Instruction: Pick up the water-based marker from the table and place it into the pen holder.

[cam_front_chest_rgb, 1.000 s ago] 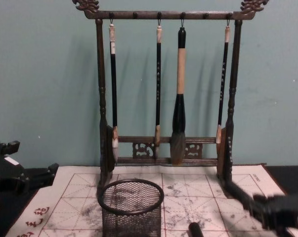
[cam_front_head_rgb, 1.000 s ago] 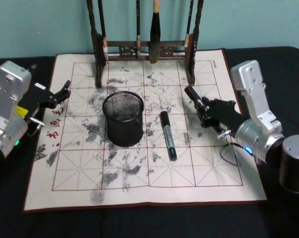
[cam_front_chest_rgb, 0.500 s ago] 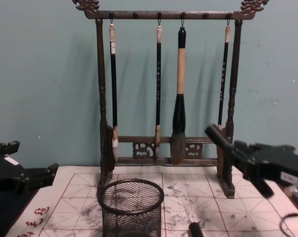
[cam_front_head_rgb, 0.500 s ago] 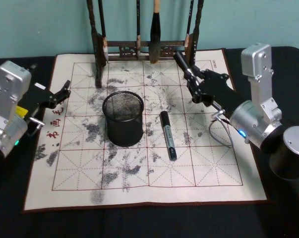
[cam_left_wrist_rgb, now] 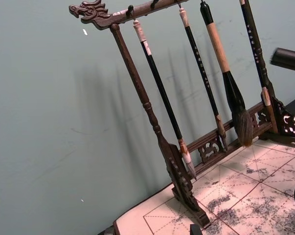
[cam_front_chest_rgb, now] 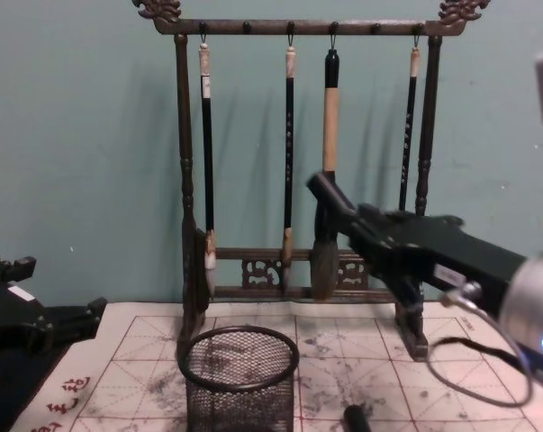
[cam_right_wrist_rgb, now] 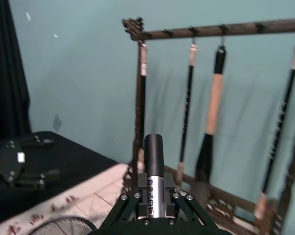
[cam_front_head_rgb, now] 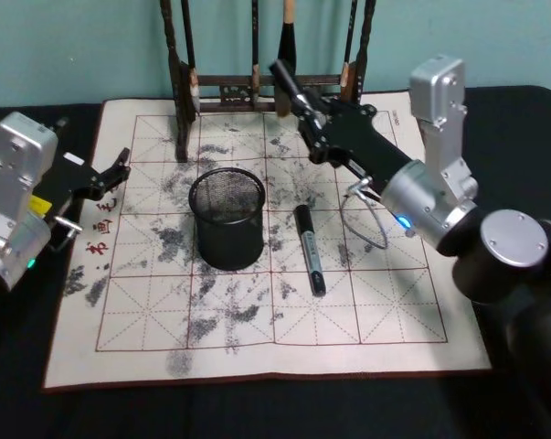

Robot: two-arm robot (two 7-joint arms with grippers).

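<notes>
My right gripper (cam_front_head_rgb: 323, 128) is shut on a water-based marker (cam_front_head_rgb: 289, 82), whose black cap sticks out past the fingers (cam_right_wrist_rgb: 153, 166). It hangs above the mat, behind and to the right of the pen holder (cam_front_head_rgb: 227, 218), and in the chest view the marker (cam_front_chest_rgb: 330, 196) points up and to the left above the holder (cam_front_chest_rgb: 239, 378). The holder is a round black mesh cup standing upright on the mat. A second dark marker (cam_front_head_rgb: 310, 249) lies flat on the mat right of the holder. My left gripper (cam_front_head_rgb: 111, 174) rests at the mat's left edge.
A tall dark wooden brush rack (cam_front_head_rgb: 266, 87) with several hanging brushes stands at the mat's back edge, close behind the held marker. The ink-stained practice mat (cam_front_head_rgb: 376, 320) covers a black table. A teal wall rises behind.
My right arm has lifted and swung leftward and back with the marker, from the mat's right side to above the area behind the holder. The left arm has stayed still.
</notes>
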